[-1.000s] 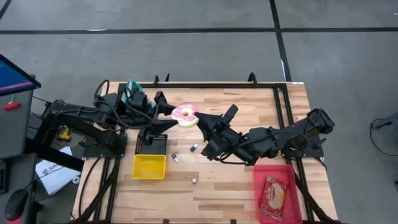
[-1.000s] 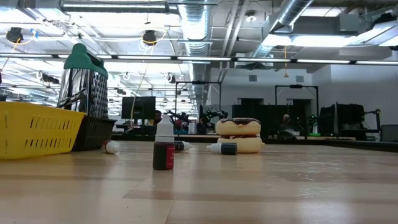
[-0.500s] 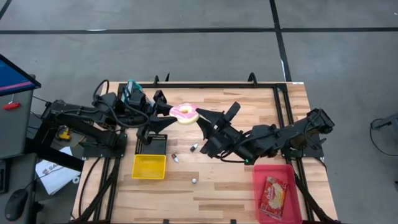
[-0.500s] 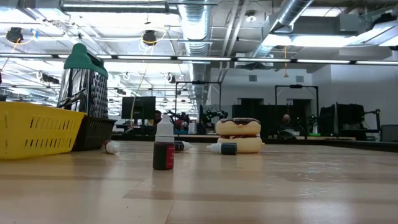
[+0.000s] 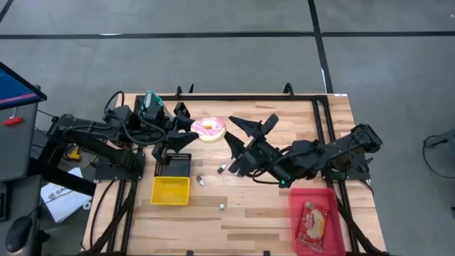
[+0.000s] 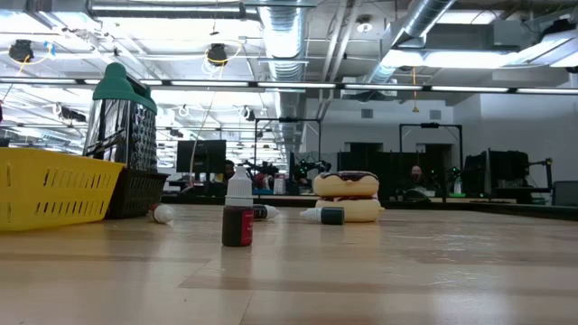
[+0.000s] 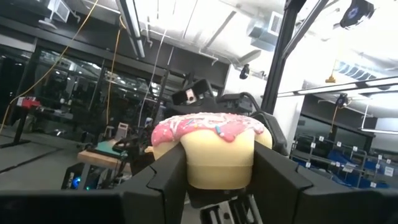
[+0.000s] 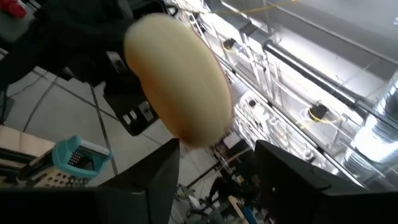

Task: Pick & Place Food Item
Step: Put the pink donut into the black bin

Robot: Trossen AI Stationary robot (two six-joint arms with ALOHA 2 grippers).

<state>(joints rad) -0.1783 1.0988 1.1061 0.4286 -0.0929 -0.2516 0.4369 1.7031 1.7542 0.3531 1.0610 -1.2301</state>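
The left gripper (image 5: 190,129) is clamped on the pink-iced donut (image 5: 210,129), holding it above the table (image 5: 284,213) near its far edge, at about eleven o'clock from centre; its fingers (image 7: 163,180) press the donut's pale sides; the right gripper (image 5: 252,128), at the donut's three o'clock, stands spread and released, clear of it.

Small bottles (image 5: 200,180) on the table (image 5: 270,213) are white-capped dropper bottles.
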